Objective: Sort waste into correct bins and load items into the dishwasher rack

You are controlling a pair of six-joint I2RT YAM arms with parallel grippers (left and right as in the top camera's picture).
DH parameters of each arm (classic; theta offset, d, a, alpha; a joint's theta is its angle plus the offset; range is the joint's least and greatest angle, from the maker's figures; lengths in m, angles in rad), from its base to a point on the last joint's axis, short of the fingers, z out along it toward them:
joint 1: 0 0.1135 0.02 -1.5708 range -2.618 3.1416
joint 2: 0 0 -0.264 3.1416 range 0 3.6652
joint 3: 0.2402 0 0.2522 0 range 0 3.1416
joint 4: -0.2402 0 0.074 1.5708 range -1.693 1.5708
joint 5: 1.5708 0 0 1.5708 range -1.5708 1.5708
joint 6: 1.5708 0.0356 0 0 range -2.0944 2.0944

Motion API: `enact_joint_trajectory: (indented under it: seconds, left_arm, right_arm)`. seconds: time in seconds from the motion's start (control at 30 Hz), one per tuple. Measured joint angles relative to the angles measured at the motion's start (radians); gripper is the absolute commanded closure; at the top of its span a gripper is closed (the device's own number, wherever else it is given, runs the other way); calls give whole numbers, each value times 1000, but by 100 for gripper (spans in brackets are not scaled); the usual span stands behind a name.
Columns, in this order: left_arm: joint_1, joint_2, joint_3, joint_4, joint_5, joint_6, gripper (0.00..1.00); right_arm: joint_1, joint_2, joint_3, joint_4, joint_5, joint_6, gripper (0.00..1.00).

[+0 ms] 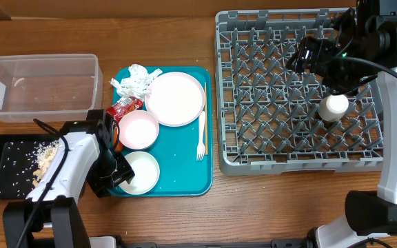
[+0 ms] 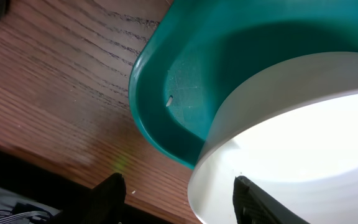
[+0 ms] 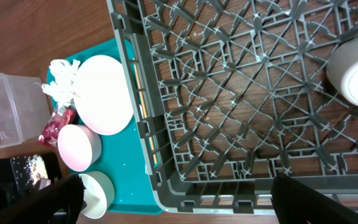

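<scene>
Left hand — fingers apart, astride the rim of the white bowl at the near end of the teal tray; not clamped on it.
Right hand — wide open, holding nothing, over the dishwasher rack, which holds a white cup.
Also on the teal tray: pink bowl, white plate, fork, napkin, red wrapper.
Black tray, near left, holds rice scraps; the clear tub sits beyond it.
</scene>
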Motion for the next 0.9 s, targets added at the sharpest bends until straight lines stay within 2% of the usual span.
enact_joint_trajectory:
  seconds: [0.2, 0.43, 0.6, 0.7, 0.9]
  left_arm:
    - [0, 0, 0, 26, 54, 2, 48]
    - [-17, 0, 0, 74, 177, 30, 49]
    - [-98, 0, 0, 106, 224, 34, 56]
    - [-159, 0, 0, 146, 256, 34, 69]
    - [-238, 1, 22, 121, 327, 40, 67]
  right_arm:
    - [0, 0, 0, 0, 0, 0, 0]
    - [0, 0, 0, 0, 0, 0, 0]
    - [0, 0, 0, 0, 1, 0, 0]
    - [0, 0, 0, 0, 0, 0, 0]
    - [0, 0, 0, 1, 1, 0, 0]
